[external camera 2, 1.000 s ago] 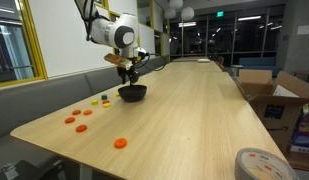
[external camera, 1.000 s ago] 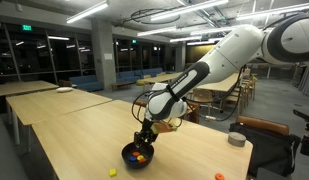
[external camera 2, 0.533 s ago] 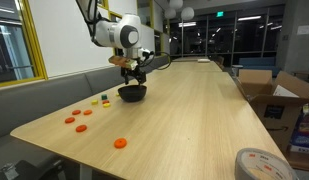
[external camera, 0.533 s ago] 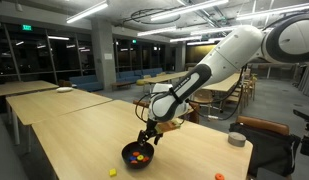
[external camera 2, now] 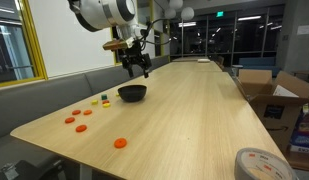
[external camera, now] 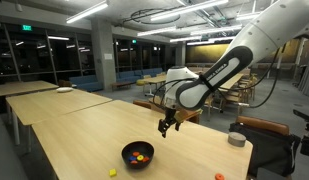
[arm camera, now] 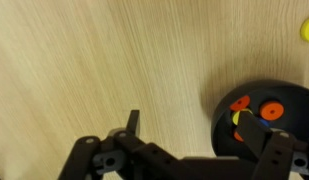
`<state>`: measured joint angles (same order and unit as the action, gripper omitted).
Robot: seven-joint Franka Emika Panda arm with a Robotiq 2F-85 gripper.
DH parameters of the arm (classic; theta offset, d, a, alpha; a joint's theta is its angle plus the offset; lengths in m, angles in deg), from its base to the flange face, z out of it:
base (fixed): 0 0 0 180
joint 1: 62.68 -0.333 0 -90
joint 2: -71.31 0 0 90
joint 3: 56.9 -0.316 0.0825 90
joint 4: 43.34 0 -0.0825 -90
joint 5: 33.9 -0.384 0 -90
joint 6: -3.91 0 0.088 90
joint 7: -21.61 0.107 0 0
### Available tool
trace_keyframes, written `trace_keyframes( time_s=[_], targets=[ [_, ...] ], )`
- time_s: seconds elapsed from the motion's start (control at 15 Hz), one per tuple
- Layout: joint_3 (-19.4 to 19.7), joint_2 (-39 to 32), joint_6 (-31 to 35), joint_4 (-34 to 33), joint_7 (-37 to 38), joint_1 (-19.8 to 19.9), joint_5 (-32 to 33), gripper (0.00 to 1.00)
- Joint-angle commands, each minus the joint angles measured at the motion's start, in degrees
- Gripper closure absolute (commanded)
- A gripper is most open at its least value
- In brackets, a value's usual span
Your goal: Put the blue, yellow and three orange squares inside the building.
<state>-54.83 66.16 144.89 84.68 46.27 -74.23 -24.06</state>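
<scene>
Gripper (external camera: pixel 166 126) hangs in the air above the table, up and to one side of the bowl, touching nothing. Jaws are spread wide and empty; the wrist view shows its fingers (arm camera: pixel 132 124) far apart over bare wood. Long light wooden table (external camera: pixel 64 125) takes up most of both exterior views. White arm (external camera: pixel 234 60) comes in from above and bends down to the gripper. Cardboard boxes (external camera 2: pixel 284 100) stand beside the table in an exterior view. Black bowl (external camera: pixel 129 160) sits upright on the table near one edge, below and beside the gripper, also visible in an exterior view (external camera 2: pixel 132 95) and at the lower side of the wrist view (arm camera: pixel 294 98). Grey tape roll (external camera: pixel 236 139) lies flat, well apart from the bowl. Flat orange discs (external camera 2: pixel 120 143) are scattered on the table, apart from the bowl. Inside the bowl lie orange discs (arm camera: pixel 271 110) and a yellow disc (arm camera: pixel 234 118); a blue one lies there too. Small yellow pieces lie on the wood outside the bowl, near it.
</scene>
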Motion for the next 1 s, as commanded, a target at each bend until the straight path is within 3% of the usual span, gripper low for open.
trace_keyframes(
  time_s=[0.0,0.53,0.93],
  targets=[
    [-3.14,13.91,-7.74,9.74,-4.86,2.33,-2.70,0.00],
    [-4.50,36.18,-21.68,20.66,-13.62,4.52,-9.15,0.00],
    [-5.08,48.37,-22.57,26.97,-11.56,7.61,-9.18,0.00]
  ],
)
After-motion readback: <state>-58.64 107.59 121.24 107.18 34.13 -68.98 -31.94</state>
